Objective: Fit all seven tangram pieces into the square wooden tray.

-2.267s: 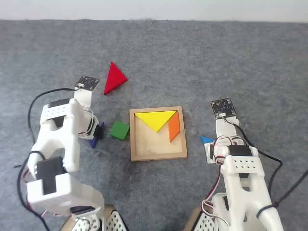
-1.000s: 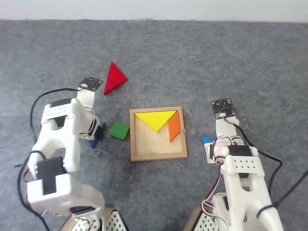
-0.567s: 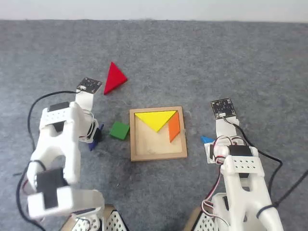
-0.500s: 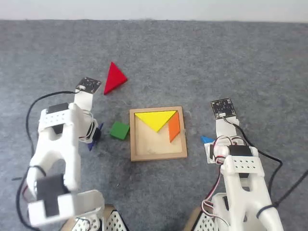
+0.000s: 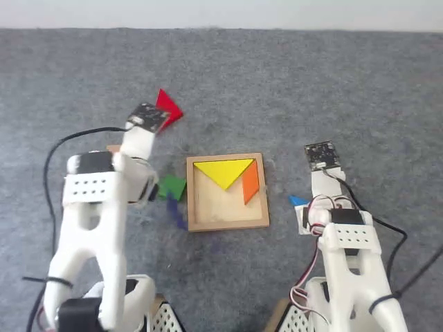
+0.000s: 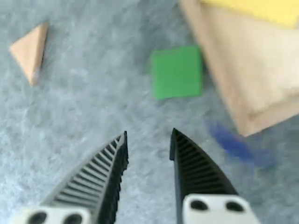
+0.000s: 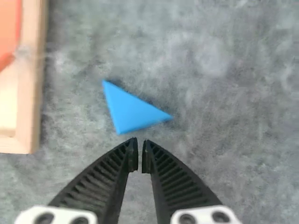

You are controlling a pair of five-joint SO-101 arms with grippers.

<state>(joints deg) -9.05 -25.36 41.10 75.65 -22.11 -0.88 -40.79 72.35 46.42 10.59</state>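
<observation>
The square wooden tray [image 5: 228,218] holds a yellow triangle [image 5: 223,171] and an orange piece [image 5: 250,183]. A green square [image 5: 172,187] lies just left of the tray, also seen as the green square [image 6: 177,71] ahead of my open, empty left gripper [image 6: 148,137]. A dark blue piece [image 5: 176,213] shows as a smear by the tray's near left corner [image 6: 243,116]. The red triangle [image 5: 170,107] is partly hidden behind the left wrist. A light blue triangle [image 7: 131,112] lies right of the tray, just beyond my shut right gripper [image 7: 138,142].
A tan triangle [image 6: 30,51] lies on the grey carpet left of the green square. The left arm [image 5: 97,200] stands over the area left of the tray, and the right arm [image 5: 339,228] stands to the tray's right. Open carpet stretches behind the tray.
The left arm has swung right toward the tray and risen. The dark blue piece went from beside its gripper to near the tray's corner. The right arm has not moved.
</observation>
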